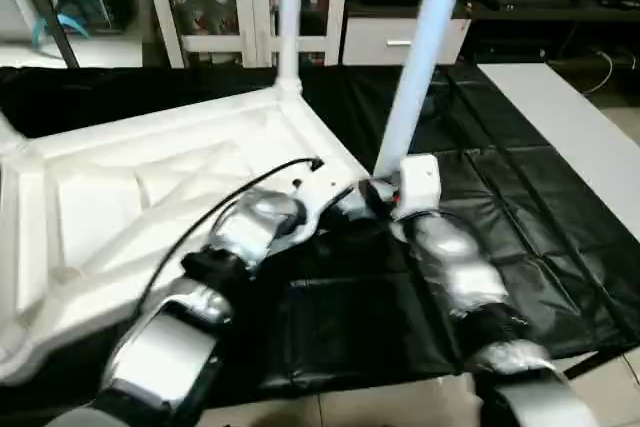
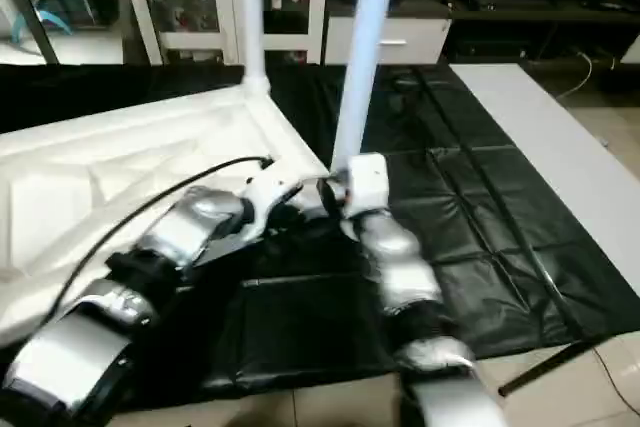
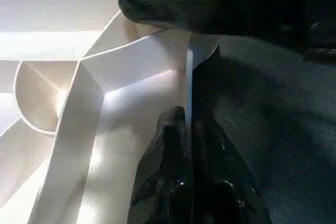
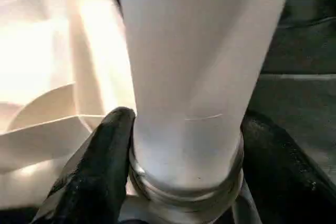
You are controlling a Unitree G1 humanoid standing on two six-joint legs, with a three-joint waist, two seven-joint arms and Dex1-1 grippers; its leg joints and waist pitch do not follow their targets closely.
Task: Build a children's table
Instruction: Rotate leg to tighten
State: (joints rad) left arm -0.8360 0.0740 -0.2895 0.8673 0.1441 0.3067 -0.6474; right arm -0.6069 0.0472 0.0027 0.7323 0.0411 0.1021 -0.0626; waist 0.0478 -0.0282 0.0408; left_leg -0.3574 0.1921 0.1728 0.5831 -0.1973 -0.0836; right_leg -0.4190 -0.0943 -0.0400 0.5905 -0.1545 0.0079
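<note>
Assembly sits at the stage of seating a leg. The large white plastic square table top (image 1: 150, 197), ribbed underside up, lies on the black-covered surface (image 1: 520, 227), taking up its left half. One long white tapered tube leg (image 1: 288, 17) already stands upright in the round socket at the top's far right corner. A second white tube leg (image 1: 420, 57) rises with a slight tilt from the top's near right corner, its lower end grasped by the right claw (image 4: 184, 182), whose two black fingers (image 4: 100, 166) press on either side of the tube just above its ringed, threaded-looking base. The left claw (image 3: 191, 129) is clenched on the thin rim of the table top beside that corner, apparently steadying it.

To do this step well, the leg probably needs to be brought upright over the socket before any pressing or turning, since a tilted tube could bind or cross the thread. The left claw's pinch on the rim looks useful: it should keep the light top from sliding or lifting on the slick black cover. Whether the leg's base already sits in the socket cannot be told, as the claws hide the joint.
</note>
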